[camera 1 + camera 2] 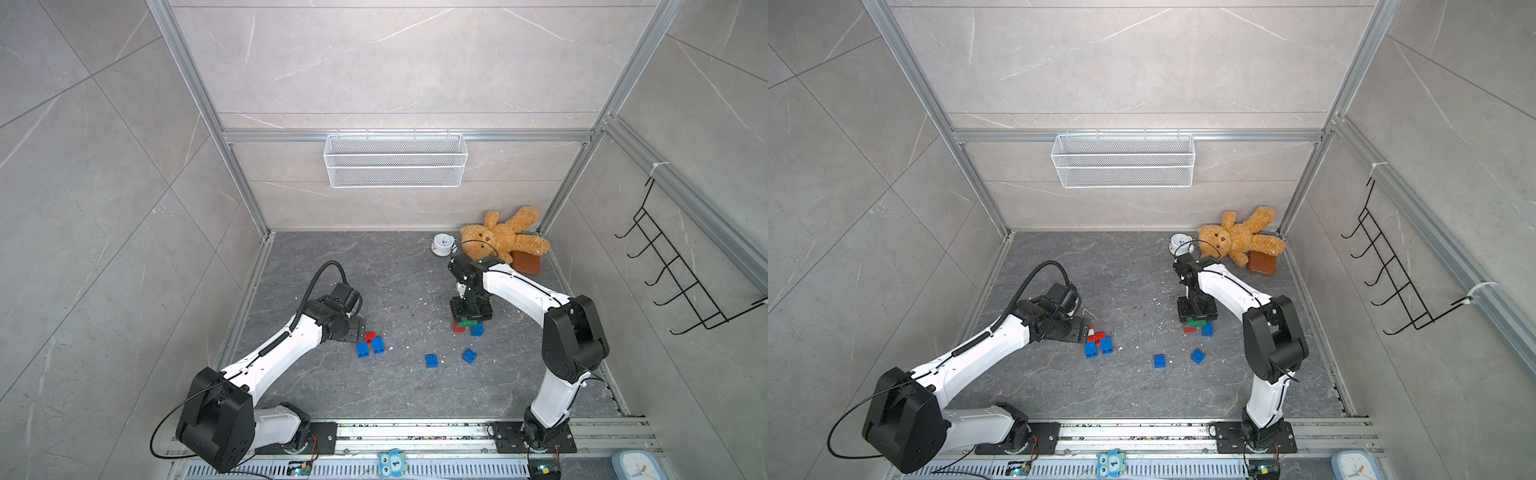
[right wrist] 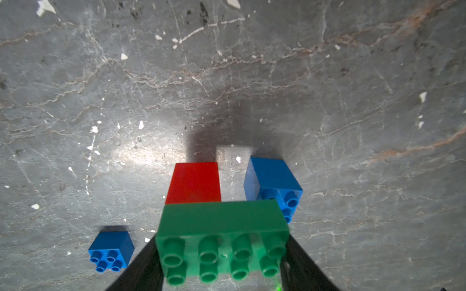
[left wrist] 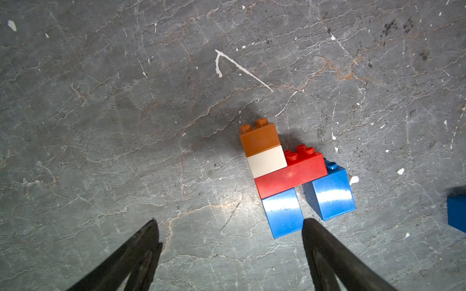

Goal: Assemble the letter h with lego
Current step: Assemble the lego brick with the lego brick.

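Lengthwise, the green brick [image 2: 222,219] spans the right fingers [image 2: 141,269] gripping it; left fingers [image 3: 137,252] gape wide.

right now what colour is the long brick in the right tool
Green brick, best in the right wrist view.

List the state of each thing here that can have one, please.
Left claw: open, empty.
Green brick: held, joined onto red brick.
Right claw: shut on green brick.
Left stack: lying on its side, ungripped.
Middle blue brick: loose, studs up.
Teddy: lying face up.
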